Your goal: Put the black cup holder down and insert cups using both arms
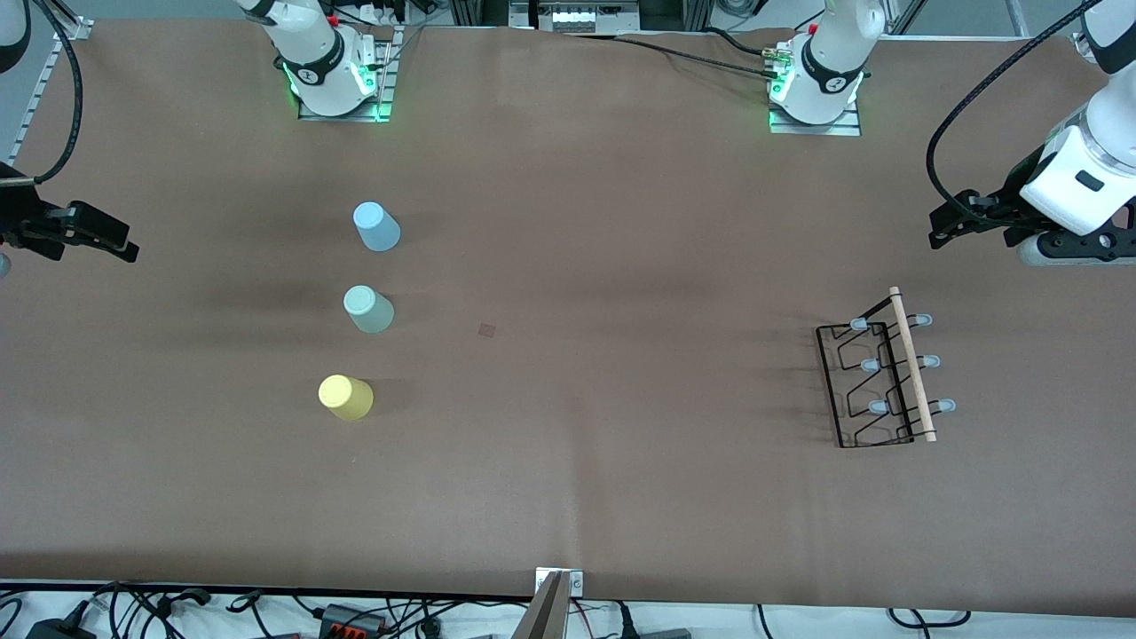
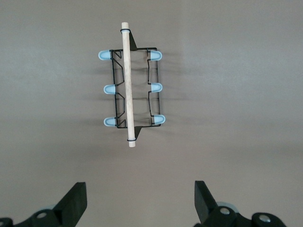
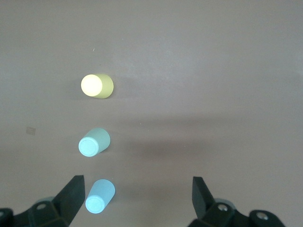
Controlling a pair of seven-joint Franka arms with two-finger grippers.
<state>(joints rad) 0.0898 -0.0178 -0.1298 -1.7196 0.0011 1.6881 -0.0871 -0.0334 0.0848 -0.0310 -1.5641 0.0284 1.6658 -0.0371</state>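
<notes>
The left claw (image 2: 140, 201) is hanging wide open over the counter (image 1: 621, 222), near the rack (image 1: 879, 382). The right claw (image 3: 138, 198) is hanging wide open too, near the blue cup (image 1: 377, 226), green cup (image 1: 368, 309) and yellow cup (image 1: 346, 397), all sitting upside down in a row.

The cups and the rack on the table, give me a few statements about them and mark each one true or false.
1. The three cups stand upside down, apart from each other. True: yellow cup, mint cup, blue cup.
2. The yellow cup is the nearest of the three to the front camera. True.
3. A cup already hangs on the black cup holder. False: all its pegs are bare.
4. The left gripper holds the holder's wooden rod. False: its jaws are open and hold nothing.
5. The right gripper is shut on the blue cup. False: it is open, touching no cup.
</notes>
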